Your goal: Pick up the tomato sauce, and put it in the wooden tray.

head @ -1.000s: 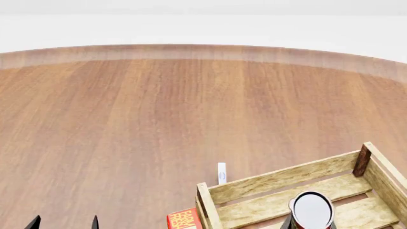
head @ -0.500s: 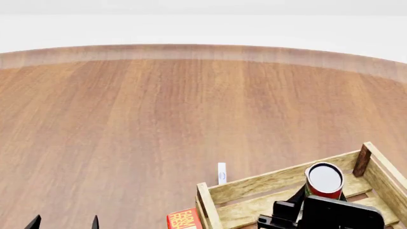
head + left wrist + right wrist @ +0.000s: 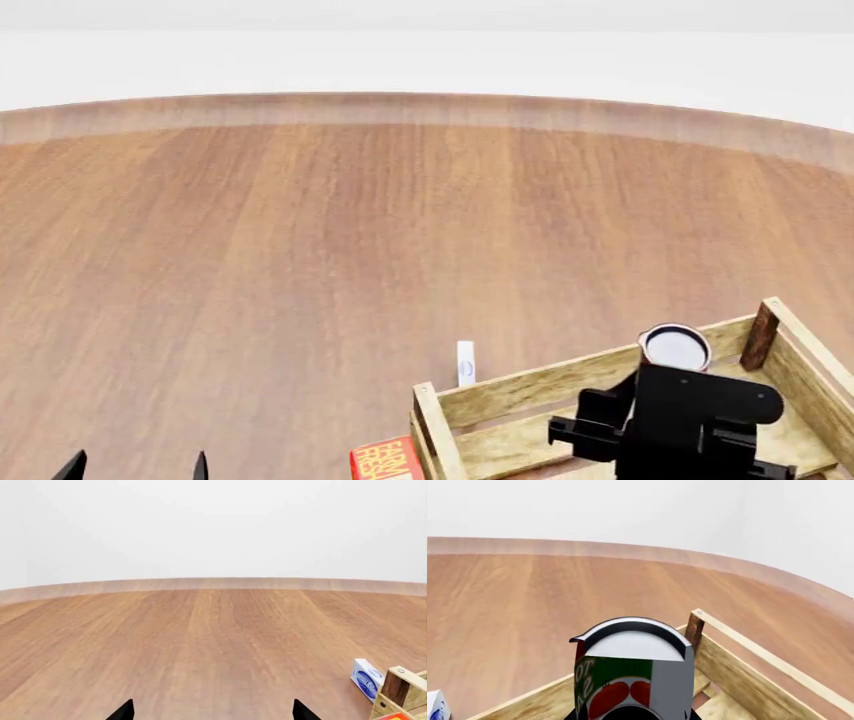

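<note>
While gripped, tomato sauce [image 3: 630,680] — over wooden tray [image 3: 534,388].

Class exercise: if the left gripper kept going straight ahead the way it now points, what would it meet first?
As far as the left wrist view shows, nothing: between the left gripper's two dark tips lies only bare wooden table up to its far edge. The small blue-and-white box and the wooden tray sit off to one side.
</note>
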